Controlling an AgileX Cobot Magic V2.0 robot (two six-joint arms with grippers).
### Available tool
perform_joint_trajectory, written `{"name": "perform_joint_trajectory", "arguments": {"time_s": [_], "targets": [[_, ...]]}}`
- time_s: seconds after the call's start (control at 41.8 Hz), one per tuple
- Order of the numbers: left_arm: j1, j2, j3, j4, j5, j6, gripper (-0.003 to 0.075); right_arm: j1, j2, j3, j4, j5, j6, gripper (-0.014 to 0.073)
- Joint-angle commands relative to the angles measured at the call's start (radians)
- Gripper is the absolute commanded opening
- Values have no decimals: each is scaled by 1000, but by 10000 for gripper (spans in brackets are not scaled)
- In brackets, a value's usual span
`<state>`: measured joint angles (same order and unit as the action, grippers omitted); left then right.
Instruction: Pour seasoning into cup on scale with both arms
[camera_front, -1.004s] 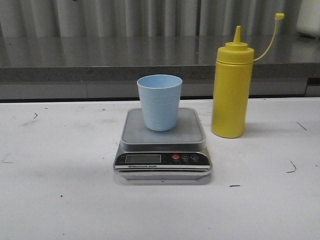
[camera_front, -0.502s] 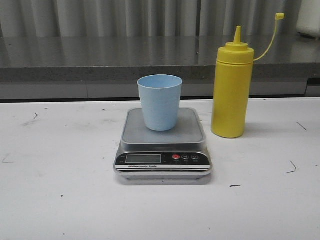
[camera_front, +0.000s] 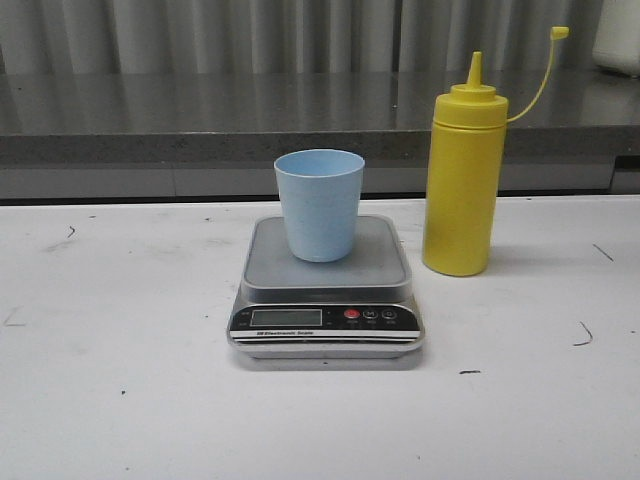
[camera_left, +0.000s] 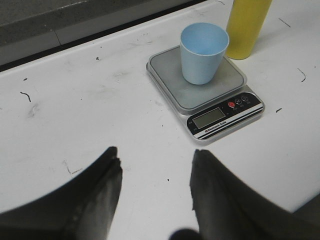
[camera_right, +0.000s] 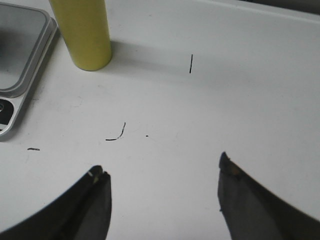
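The pale blue cup (camera_front: 319, 204) stands upright and empty on the silver-grey scale (camera_front: 326, 300) at the table's middle. The tall yellow seasoning bottle (camera_front: 462, 182) stands upright on the table just right of the scale, its cap hanging open on a thin tether. Neither arm shows in the front view. In the left wrist view my left gripper (camera_left: 155, 162) is open and empty, well short of the scale (camera_left: 220, 117) and cup (camera_left: 202, 54). In the right wrist view my right gripper (camera_right: 161, 170) is open and empty, with the bottle (camera_right: 84, 32) ahead beside the scale's edge (camera_right: 20, 75).
The white table (camera_front: 120, 400) carries small dark pen marks. A grey counter ledge (camera_front: 200, 120) runs along the back behind the table, with a corrugated wall above it.
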<state>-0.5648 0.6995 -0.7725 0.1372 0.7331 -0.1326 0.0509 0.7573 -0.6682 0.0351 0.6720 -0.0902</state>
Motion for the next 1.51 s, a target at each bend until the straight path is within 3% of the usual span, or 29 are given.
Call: {"name": "perform_joint_trajectory", "arguments": {"time_s": [0.0, 0.143, 0.311, 0.645, 0.789, 0.956, 1.076, 1.315, 1.482], "targets": [[-6, -2, -26, -2, -74, -4, 312, -3, 2, -33, 4, -67, -8, 484], [-6, -2, -26, -2, -74, -4, 312, -3, 2, -33, 2, -77, -28, 510], [-6, -2, -26, -2, -74, -4, 312, 23, 2, -33, 2, -115, -52, 605], [-6, -2, -26, -2, -74, -4, 312, 149, 26, -33, 31, -251, -52, 602], [-6, -2, -26, -2, -74, -4, 312, 202, 105, -33, 130, -288, -52, 602], [-6, -2, -26, -2, -74, -4, 312, 235, 245, 8, 141, -370, -52, 602], [-6, -2, -26, -2, -74, -4, 312, 235, 334, 59, 146, -510, -51, 602], [-6, -2, -26, -2, -74, -4, 312, 248, 501, 199, 182, -937, -19, 602], [-6, -2, -26, -2, -74, -4, 312, 298, 621, 211, 148, -1112, 3, 602]]}}
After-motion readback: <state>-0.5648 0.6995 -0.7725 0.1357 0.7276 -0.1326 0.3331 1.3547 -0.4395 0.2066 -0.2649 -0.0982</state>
